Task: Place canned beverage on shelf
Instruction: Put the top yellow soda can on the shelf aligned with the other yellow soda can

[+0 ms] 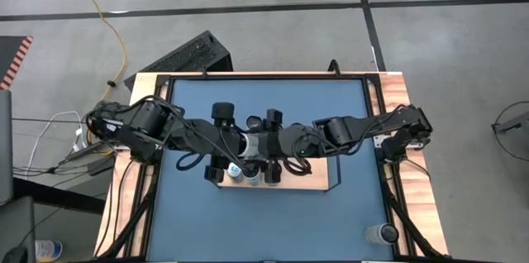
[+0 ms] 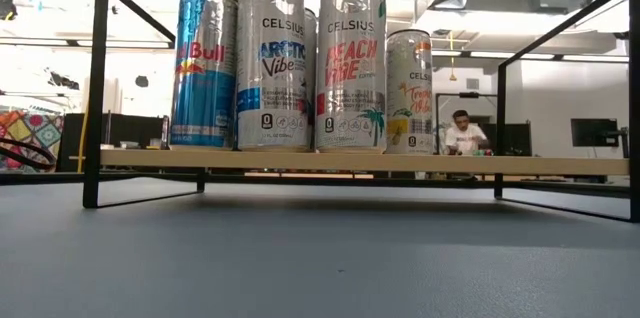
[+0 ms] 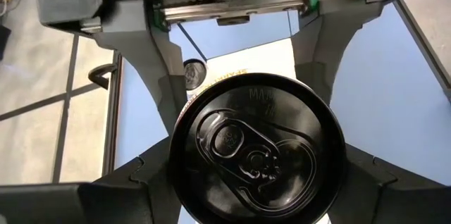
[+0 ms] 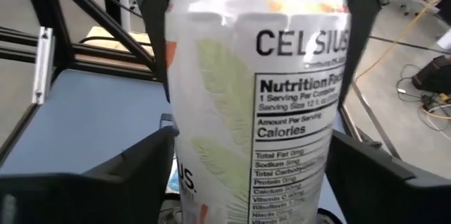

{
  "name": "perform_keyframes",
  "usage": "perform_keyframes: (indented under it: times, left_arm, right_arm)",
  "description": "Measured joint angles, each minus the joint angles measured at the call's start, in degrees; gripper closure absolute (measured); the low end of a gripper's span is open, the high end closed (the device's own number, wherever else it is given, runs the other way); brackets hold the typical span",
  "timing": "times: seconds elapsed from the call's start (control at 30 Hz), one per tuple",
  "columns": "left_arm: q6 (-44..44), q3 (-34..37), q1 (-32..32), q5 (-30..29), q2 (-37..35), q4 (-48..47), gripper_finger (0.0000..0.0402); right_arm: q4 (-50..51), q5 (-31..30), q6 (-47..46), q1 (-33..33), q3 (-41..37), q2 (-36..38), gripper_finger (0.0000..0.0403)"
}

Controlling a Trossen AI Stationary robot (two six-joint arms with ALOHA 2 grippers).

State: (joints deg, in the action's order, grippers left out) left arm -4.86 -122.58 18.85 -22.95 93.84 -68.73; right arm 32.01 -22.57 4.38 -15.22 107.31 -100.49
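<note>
Shelf (image 1: 318,176): light-wood board in thin black wire frame. It sits flat on the blue table (image 1: 190,222), roughly mid-table and a bit toward the R side. The R third of the board is bare, and the cans are bunched at its L end.

Both arms reach in from the table's sides and meet over that L end. L gripper (image 1: 225,164) hangs over the cans nearest the shelf's L rail. Its wrist cam looks at a slant onto a dark-lidded can (image 3: 257,150), tilted in the air, pull tab intact, filling the space betw. the two sides of the gripper. Can't tell if it's clamped or just straddled.

R gripper (image 1: 277,164) is just beside the L one, also over the cans. Its wrist cam is filled by the same can, a white Celsius, tilted, nutrition panel facing the cam. Grip vs. loose: can't tell.

Low view, front row on the board L to R: Red Bull can (image 2: 205,68), Arctic Vibe can (image 2: 272,58), Peach Vibe can (image 2: 350,58), all upright and close together. A paler Celsius can (image 2: 410,88) stands farther back, w/ a sliver of another can showing betw. the two Vibe cans.

One lone can (image 1: 382,233) stands off the shelf, on the table near the front R corner, well apart from the rest.

Person (image 2: 462,133) seated far back in the room.
</note>
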Motion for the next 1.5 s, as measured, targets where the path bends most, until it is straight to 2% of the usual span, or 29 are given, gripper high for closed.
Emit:
perform_keyframes:
  times: [0.4,0.5,0.63,0.8,0.9,1.13,1.3,1.43,1.5]
  left_arm:
    - [0.06,0.00,-0.02,-0.30,0.00,-0.96,0.0159]
    - [-0.26,0.00,-0.04,0.74,0.00,-1.25,0.0143]
    - [-2.14,-0.09,0.02,3.27,-0.02,-1.62,0.0102]
    - [-1.45,-1.95,0.72,2.06,-0.06,-3.94,0.0063]
    - [-0.22,-5.51,1.84,1.32,-0.24,-5.62,0.0056]
    - [1.60,-12.44,6.10,-5.91,-1.08,-10.33,0.0055]
    - [3.02,-12.31,9.79,-7.40,-3.13,-10.36,0.0054]
    - [3.87,-12.31,12.47,-10.17,-3.69,-10.38,0.0054]
    - [3.88,-12.31,13.41,-11.66,-3.69,-10.38,0.0054]
  right_arm:
    - [-0.62,-1.68,0.22,-0.65,-0.02,-0.04,0.0198]
    - [-0.84,-1.73,0.20,-0.74,-0.02,-0.09,0.0200]
    - [-1.03,-1.53,0.79,-1.23,-0.07,-0.12,0.0200]
    - [-3.02,-1.53,0.93,-2.16,-0.07,0.02,0.0200]
    - [-4.55,-1.73,1.81,-2.70,-0.07,0.32,0.0200]
    - [0.26,-10.23,0.34,-6.65,-1.08,6.49,0.0200]
    - [-6.60,-17.87,-4.22,-12.35,-12.86,15.62,0.0199]
    - [-20.13,-24.94,-7.53,-15.65,-29.55,21.93,0.0192]
    - [-29.78,-26.10,-7.98,-15.64,-38.03,24.43,0.0190]
